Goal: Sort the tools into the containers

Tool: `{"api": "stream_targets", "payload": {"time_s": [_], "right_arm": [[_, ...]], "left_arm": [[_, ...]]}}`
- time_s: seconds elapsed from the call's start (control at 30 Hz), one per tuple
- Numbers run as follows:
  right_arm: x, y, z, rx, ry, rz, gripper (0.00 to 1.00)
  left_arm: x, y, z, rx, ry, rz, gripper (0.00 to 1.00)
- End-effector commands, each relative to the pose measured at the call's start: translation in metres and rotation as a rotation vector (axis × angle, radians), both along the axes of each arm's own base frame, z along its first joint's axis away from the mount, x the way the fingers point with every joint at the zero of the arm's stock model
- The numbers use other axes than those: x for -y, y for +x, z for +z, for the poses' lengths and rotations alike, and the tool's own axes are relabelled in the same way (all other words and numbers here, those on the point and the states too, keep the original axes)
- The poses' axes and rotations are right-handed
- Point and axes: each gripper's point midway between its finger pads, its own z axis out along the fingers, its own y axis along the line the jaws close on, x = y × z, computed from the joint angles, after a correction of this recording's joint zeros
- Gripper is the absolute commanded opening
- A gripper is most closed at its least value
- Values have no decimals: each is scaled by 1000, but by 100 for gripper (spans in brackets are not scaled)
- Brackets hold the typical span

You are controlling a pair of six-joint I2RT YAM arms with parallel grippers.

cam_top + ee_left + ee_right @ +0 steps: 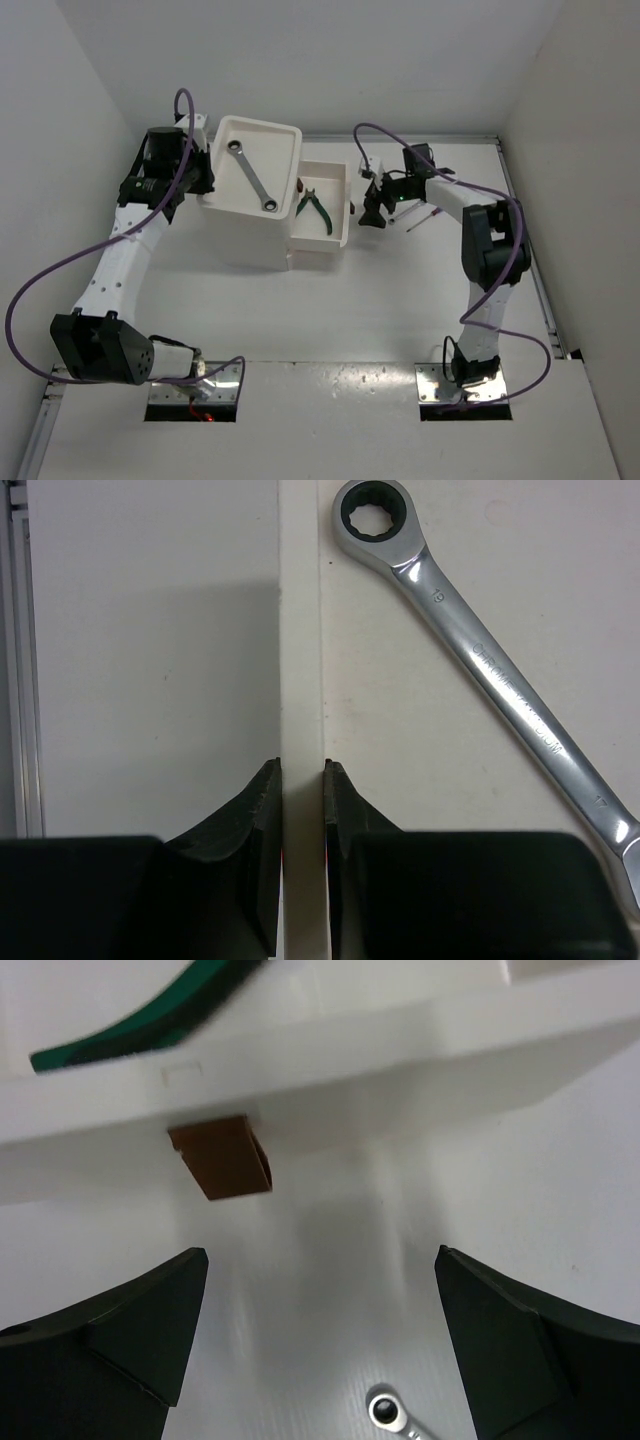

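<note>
- L side: left fingers (pixel 250 830) are closed on the left rim (pixel 300 630) of the drawer unit's (pixel 250 243) tray top. The rim is pinched between both pads.
- Tray top: a silver wrench (pixel 251 177) lies diagonally inside, ring end toward the far-left corner. It's near the pinched rim, not touching it.
- Mid: one drawer (pixel 335 240) sticks out to the right w/ green pliers (pixel 315 210) lying in it. A brown handle (pixel 222 1157) sits on its front wall.
- R side: right fingers (pixel 130 1330) are spread wide, holding nothing, just beside that drawer front, over the counter (pixel 300 320).
- Below them I see the ring end of a 2nd wrench (pixel 390 1412) on the counter.
- Farther R: a thin screwdriver lies on the counter by the R arm.
</note>
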Motion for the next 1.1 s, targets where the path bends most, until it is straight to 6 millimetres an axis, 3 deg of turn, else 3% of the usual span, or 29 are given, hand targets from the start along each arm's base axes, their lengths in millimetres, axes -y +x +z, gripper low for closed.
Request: {"api": "stream_targets", "payload": {"time_s": [0.0,0.03,0.07,0.17,0.33,0.7,1.07], "right_arm": [[-20,18,46,148,82,102,96],[-27,18,57,163,91,127,96],[-27,13,51,137,91,141,96],[-38,7,59,132,103,179,96],[-58,-14,54,75,113,238,96],[-81,-11,58,114,112,285,96],[-126,-3,74,138,155,282,96]], "left_arm": [[17,-2,-32,-104,-37,-83,0],[19,-2,-32,-105,-42,-91,0],[19,-2,-32,-105,-42,-91,0],[18,-4,-35,-114,-42,-91,0],[22,-4,-35,-115,-53,-106,0],[22,-3,-39,-124,-52,-106,0],[30,-5,-48,-147,-78,-119,0]]}}
